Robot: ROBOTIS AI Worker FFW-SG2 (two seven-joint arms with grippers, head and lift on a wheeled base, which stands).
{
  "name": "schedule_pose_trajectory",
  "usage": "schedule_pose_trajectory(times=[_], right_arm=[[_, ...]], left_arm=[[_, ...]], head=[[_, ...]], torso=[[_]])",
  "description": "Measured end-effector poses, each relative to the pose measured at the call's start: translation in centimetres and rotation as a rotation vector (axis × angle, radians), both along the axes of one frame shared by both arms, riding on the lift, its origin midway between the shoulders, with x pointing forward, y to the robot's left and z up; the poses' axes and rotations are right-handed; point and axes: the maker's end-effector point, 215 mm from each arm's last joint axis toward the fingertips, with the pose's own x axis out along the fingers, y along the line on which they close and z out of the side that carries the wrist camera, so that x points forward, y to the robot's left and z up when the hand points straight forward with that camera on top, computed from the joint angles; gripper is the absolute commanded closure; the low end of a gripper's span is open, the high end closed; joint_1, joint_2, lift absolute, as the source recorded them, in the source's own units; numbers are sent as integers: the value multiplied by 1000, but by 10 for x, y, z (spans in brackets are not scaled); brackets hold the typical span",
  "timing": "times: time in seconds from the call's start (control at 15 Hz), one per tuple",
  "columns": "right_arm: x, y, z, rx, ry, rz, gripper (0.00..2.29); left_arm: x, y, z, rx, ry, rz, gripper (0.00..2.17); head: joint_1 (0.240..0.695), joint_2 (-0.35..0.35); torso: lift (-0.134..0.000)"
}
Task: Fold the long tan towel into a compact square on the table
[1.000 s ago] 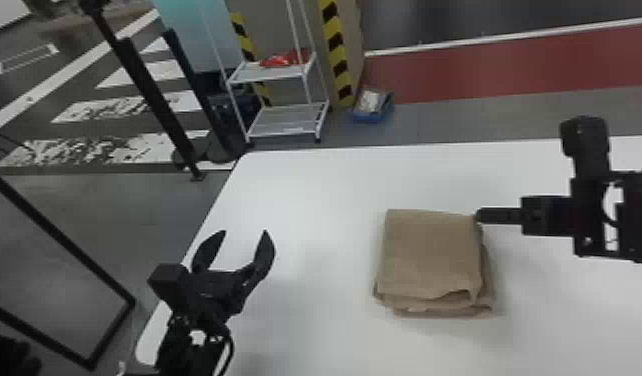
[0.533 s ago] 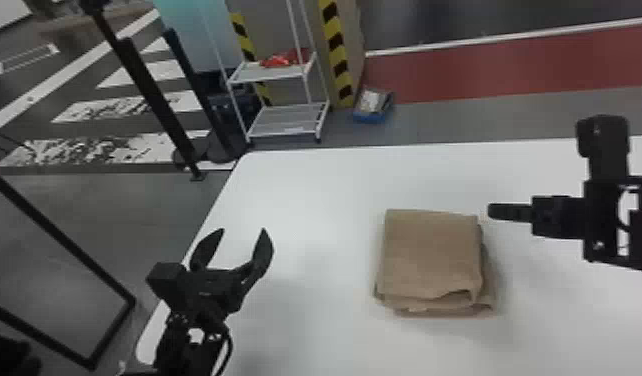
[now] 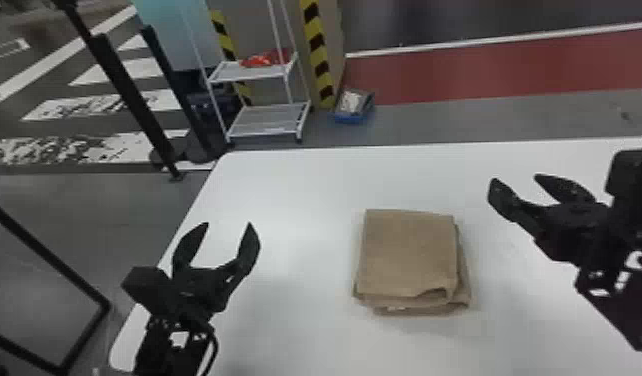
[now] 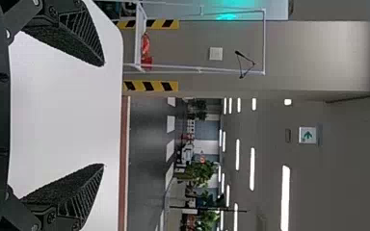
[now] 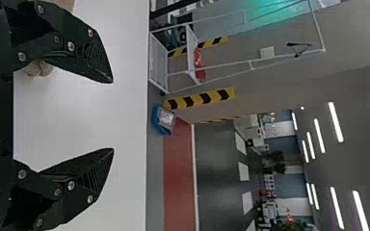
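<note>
The left gripper (image 3: 228, 227) is held at the left side of the white table (image 3: 295, 195), its two fingers spread wide and nothing gripped between them. To its right, well apart, the tan towel (image 3: 409, 255) is laid folded in a layered stack, lower layers exposed at the near and right edges. Farther right, the right gripper (image 3: 516, 179) is held clear of the towel, fingers parted and empty.

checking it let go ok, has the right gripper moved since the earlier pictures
Yes, the right gripper is now higher above the table and farther right of the towel.
</note>
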Motion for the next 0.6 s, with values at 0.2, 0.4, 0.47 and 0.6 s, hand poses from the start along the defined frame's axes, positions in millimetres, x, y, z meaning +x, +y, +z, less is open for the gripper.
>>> schedule_pose_trajectory(times=[0.2, 0.4, 0.47, 0.6], right_arm=[[-27, -15, -7, -14, -81, -84, 36], [-68, -13, -9, -62, -155, -142, 36], [-82, -10, -10, -69, -173, -153, 36], [-108, -12, -10, -57, -201, -182, 39]], left_arm=[[1, -21, 1, -29, -9, -21, 147], [1, -53, 2, -55, -8, -53, 147], [0, -58, 1, -56, -5, -56, 147], [-4, -64, 1, -55, -3, -61, 147]], head=[[695, 259], [695, 234], [695, 234], [695, 234]], torso=[[-123], [-123], [-123], [-123]])
